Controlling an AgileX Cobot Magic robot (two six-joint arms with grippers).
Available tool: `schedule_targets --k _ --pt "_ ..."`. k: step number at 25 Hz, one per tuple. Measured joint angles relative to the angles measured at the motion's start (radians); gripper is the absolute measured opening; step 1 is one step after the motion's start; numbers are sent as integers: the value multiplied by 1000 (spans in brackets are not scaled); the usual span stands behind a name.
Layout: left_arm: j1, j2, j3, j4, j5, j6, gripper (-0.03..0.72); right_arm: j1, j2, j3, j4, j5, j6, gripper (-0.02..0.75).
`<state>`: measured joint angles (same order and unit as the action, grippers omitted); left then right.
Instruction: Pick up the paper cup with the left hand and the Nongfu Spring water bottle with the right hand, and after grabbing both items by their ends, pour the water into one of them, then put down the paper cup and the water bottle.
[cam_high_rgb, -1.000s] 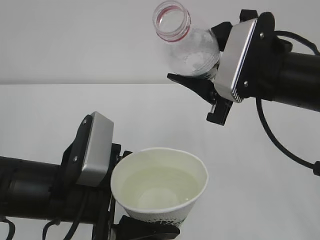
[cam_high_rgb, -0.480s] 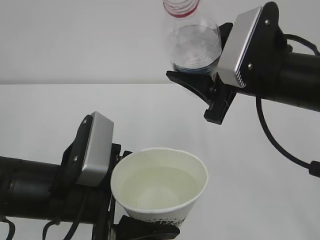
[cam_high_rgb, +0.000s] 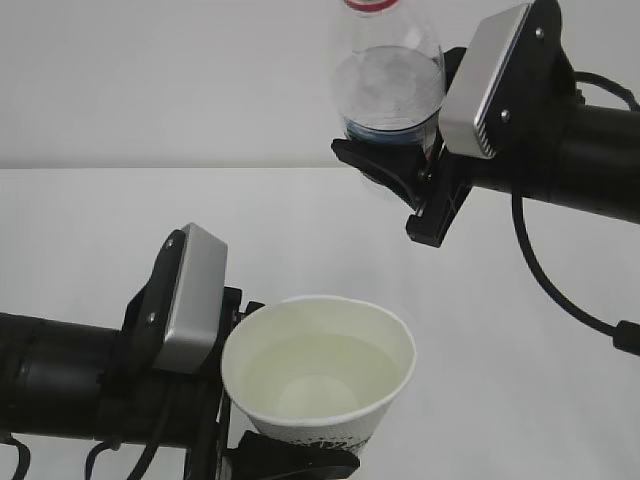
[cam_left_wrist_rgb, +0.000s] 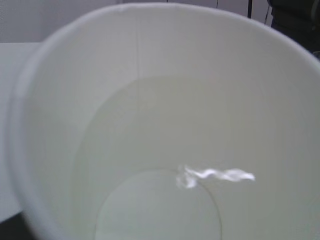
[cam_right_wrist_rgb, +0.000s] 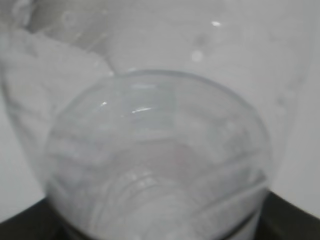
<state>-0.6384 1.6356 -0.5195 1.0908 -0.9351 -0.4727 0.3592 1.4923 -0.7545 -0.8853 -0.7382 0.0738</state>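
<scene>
The white paper cup (cam_high_rgb: 243, 352) is at the bottom centre, upright, with clear water (cam_high_rgb: 320, 378) filling its lower part. My left gripper (cam_high_rgb: 275, 400) is shut on its lower wall, with the black fingers partly hidden behind and under it. In the left wrist view the cup's inside (cam_left_wrist_rgb: 60, 100) and the water (cam_left_wrist_rgb: 160, 210) fill the frame. High at the upper right my right gripper (cam_high_rgb: 395, 125) is shut on the lower body of the Nongfu Spring water bottle (cam_high_rgb: 388, 85). The bottle stands nearly upright, its red neck ring cut off by the top edge. In the right wrist view the bottle (cam_right_wrist_rgb: 160, 150) fills the frame, blurred.
The white tabletop (cam_high_rgb: 300, 230) runs back to a plain white wall (cam_high_rgb: 150, 80). A black cable (cam_high_rgb: 560, 290) loops down from the right arm. The left arm's silver plate (cam_high_rgb: 192, 300) sits just left of the cup.
The right gripper has turned the bottle from tilted, mouth towards the camera, to nearly upright, and the neck has risen past the top edge. The left arm and cup have stayed still.
</scene>
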Motion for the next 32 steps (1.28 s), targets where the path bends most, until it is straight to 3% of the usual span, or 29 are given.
schedule_targets --k 21,32 --pt "0 0 0 0 2 0 536 0 0 0 3 4 1 473" --pt "0 0 0 -15 2 0 536 0 2 0 189 42 19 473"
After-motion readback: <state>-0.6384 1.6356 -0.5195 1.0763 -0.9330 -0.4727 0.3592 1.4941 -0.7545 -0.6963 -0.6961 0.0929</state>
